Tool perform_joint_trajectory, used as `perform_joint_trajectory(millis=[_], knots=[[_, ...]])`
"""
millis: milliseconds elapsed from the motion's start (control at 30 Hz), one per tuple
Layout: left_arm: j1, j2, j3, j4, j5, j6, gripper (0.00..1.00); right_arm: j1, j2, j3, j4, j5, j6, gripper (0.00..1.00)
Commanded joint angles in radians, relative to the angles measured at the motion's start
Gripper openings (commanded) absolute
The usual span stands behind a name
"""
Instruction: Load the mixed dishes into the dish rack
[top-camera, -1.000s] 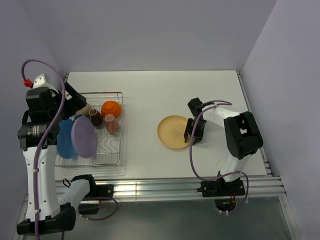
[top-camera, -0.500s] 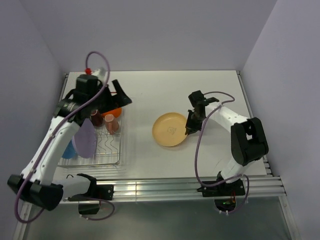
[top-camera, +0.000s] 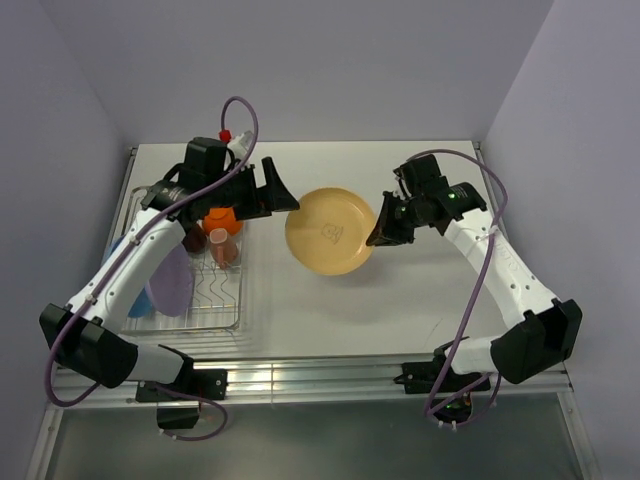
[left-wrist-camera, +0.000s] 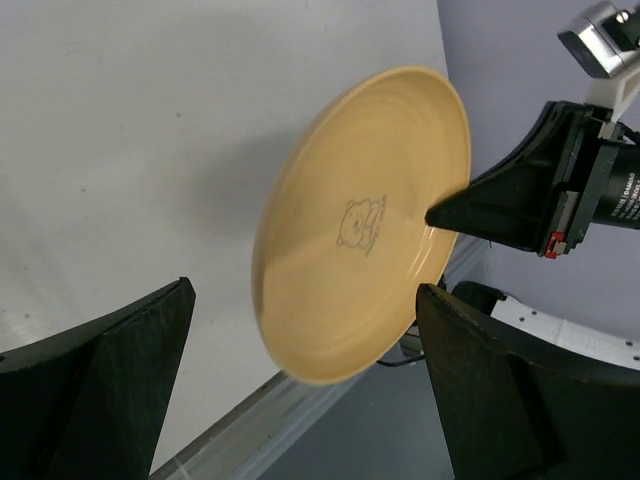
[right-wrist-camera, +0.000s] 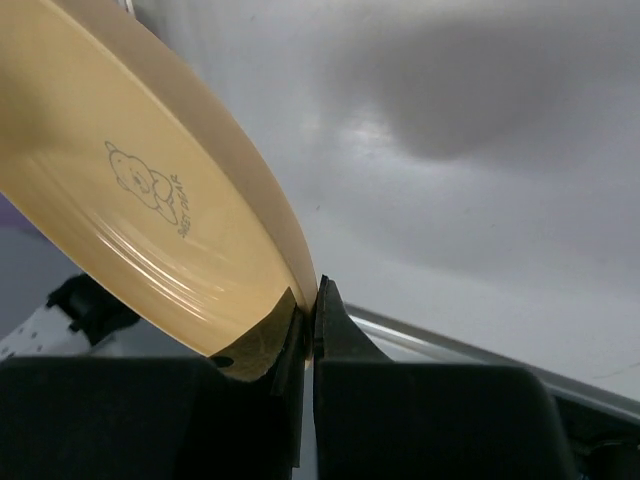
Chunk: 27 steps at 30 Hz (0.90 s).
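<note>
Tan plate (top-camera: 330, 231) is held above the counter (top-camera: 420, 300), centre of the top view.
Your right pincer (top-camera: 377, 236) is pinching its right rim, with the plate tilted. Your left pincer (top-camera: 275, 193) is spread wide just left of it, not touching. The dish rack (top-camera: 238, 300) sits at frame left, holding a lilac plate (top-camera: 172, 283) and mugs (top-camera: 222, 246).

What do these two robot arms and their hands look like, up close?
The left arm and right arm are white tubes with black joints. A purple cable loops along each; the left one ends in a red fitting. The left hand and right hand each have two black wedge-shaped fingers.
</note>
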<state>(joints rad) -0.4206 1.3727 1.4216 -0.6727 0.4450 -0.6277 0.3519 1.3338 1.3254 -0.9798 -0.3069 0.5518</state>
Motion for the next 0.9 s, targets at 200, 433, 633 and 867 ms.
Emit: perform_joint_trajectory(millis=[200,433,633,867], knots=[[-0.09,0.017,-0.056,0.139,0.141,0.039,0.99,0.032,-0.025,0.092,-0.039,-0.282,0.023,0.0],[-0.147,0.009,-0.078,0.206,0.233,0.028,0.96,0.05,-0.018,0.11,-0.034,-0.298,0.034,0.0],[-0.179,-0.001,-0.115,0.306,0.287,-0.049,0.0,0.065,-0.008,0.087,-0.019,-0.268,0.02,0.0],[-0.143,-0.061,-0.075,0.129,0.123,0.017,0.0,0.064,-0.012,0.158,-0.111,-0.089,-0.007,0.58]])
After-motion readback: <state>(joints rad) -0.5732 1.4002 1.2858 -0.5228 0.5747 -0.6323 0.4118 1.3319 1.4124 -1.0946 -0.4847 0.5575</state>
